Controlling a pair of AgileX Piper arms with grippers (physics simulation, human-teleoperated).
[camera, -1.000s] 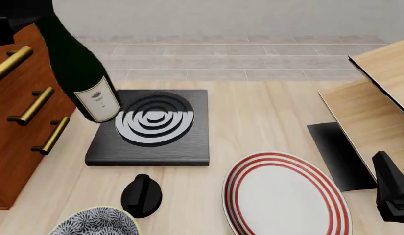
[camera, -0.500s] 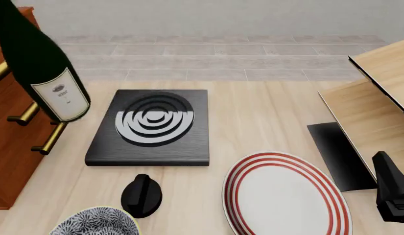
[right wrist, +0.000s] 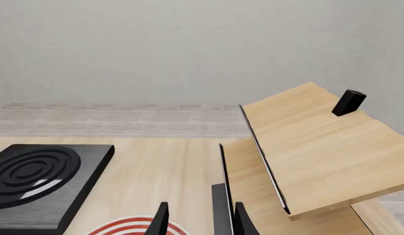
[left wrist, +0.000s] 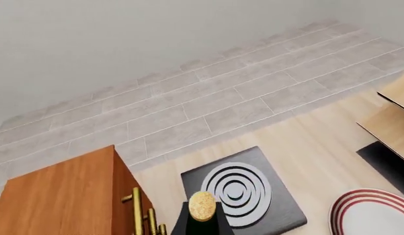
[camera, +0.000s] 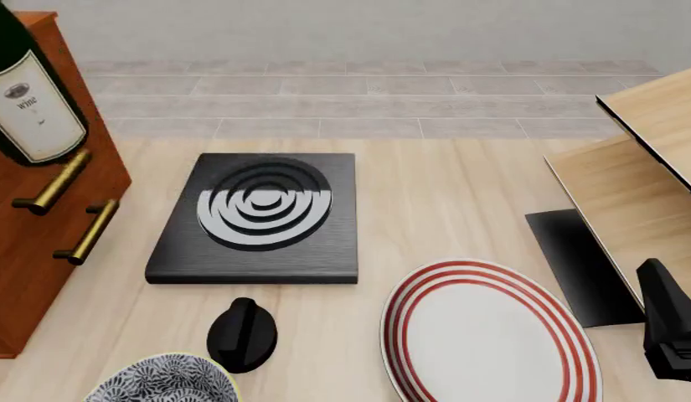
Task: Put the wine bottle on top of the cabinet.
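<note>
The wine bottle hangs in the air at the far left, its dark green body and white label in front of the upper front edge of the cabinet. Its top runs out of the front view. In the left wrist view its gold cap sits at the lower edge, with the cabinet's top beside and below it. My left gripper is out of the front view and holds the bottle up by its neck. At the near right my right gripper is open with nothing between its fingers, and it shows as a dark shape.
A black slab with concentric silver rings lies mid-table. A red-ringed white plate, a black knob-shaped object and a patterned bowl lie near the front. A pale wood panelled piece stands at the right on a black mat.
The bottle has travelled left and upward, from above the slab's left edge to in front of the cabinet's top, and now leans slightly more. The right arm has not moved.
</note>
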